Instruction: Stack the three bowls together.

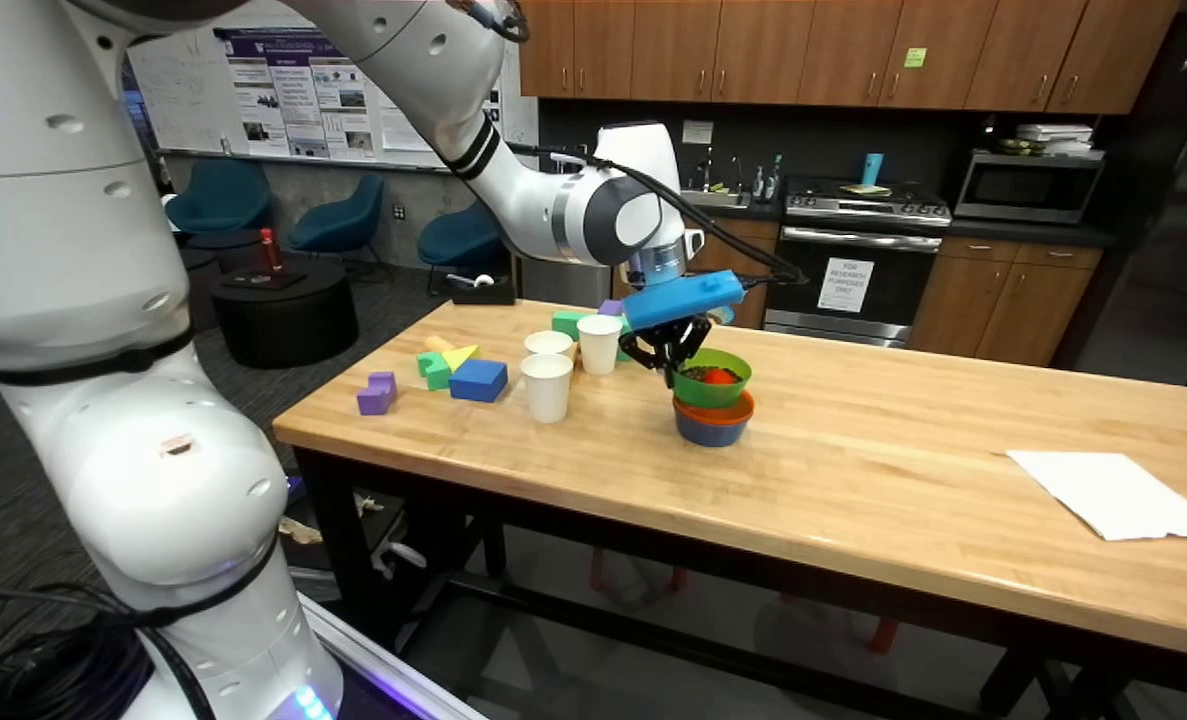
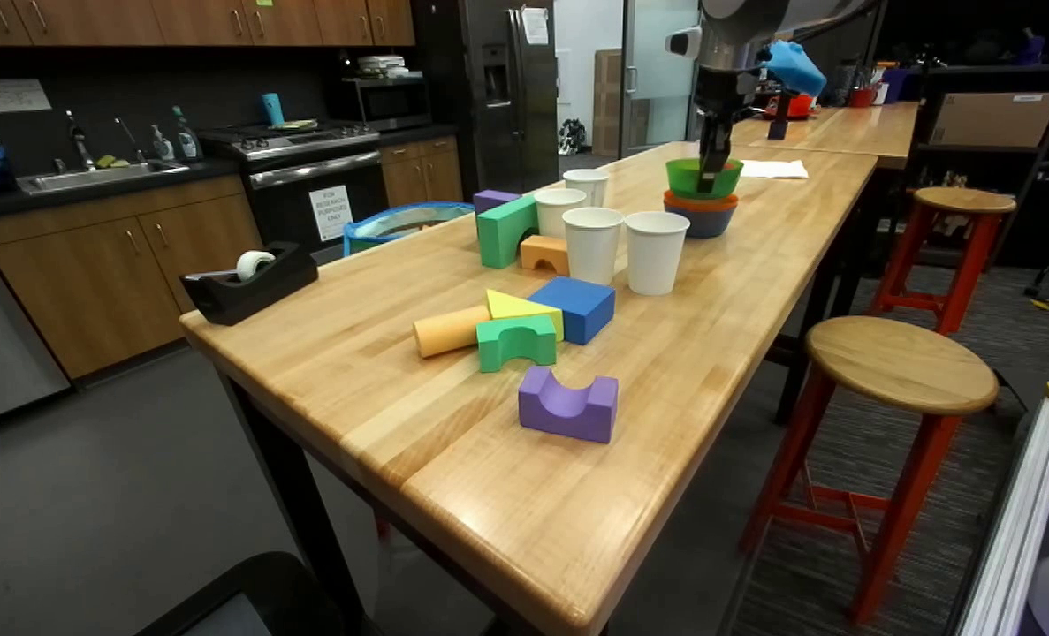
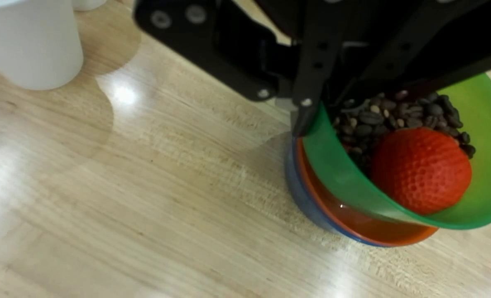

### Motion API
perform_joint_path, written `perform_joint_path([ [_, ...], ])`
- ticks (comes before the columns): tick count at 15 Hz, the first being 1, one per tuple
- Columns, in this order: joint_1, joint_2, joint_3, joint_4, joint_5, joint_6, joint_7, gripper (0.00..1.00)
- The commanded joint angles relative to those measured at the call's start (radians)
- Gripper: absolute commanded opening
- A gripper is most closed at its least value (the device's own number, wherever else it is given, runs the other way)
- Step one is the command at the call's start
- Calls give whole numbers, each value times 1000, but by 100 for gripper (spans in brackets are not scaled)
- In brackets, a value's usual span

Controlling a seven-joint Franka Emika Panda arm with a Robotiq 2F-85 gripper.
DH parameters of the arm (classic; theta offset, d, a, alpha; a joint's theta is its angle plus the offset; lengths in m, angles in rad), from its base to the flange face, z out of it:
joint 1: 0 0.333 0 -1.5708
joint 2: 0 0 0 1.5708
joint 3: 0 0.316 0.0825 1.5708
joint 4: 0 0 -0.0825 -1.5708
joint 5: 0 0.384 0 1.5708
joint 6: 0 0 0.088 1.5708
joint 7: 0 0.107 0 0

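Where the claw (image 3: 317, 114) grips: one wall of the green bowl (image 3: 340, 165), pinched w/ one tip inside, one outside; prob. b/c a rim hold leaves the base free to drop in.
Green bowl: over the orange bowl (image 3: 377, 225), a bit off-centre; I'd say meant to nest there.
Orange bowl: nested in the blue bowl (image 1: 710, 434), which stands on the table (image 1: 953, 450) as base.
Load: dark beans (image 3: 413, 109) + a red dimpled thing (image 3: 421, 169), poss. toy strawberry, in the green bowl, so prob. best kept level.
White cups (image 2: 657, 252): near the stack but apart; prob. not in the job.
Hidden: most of orange bowl's inside; can't tell if green base touches it.
Cut off: green bowl at R edge of wrist view, a cup at L.
Hard to see: inner tip, lost btwn black parts + beans.
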Motion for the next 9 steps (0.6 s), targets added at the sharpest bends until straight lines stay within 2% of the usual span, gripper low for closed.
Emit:
perform_joint_path([
  [1,-5,2,-9,14,29,-9,-35,31],
  [3,-6,3,-12,17,42,-16,-43,41],
  [9,-9,1,-19,25,84,-21,-72,82],
])
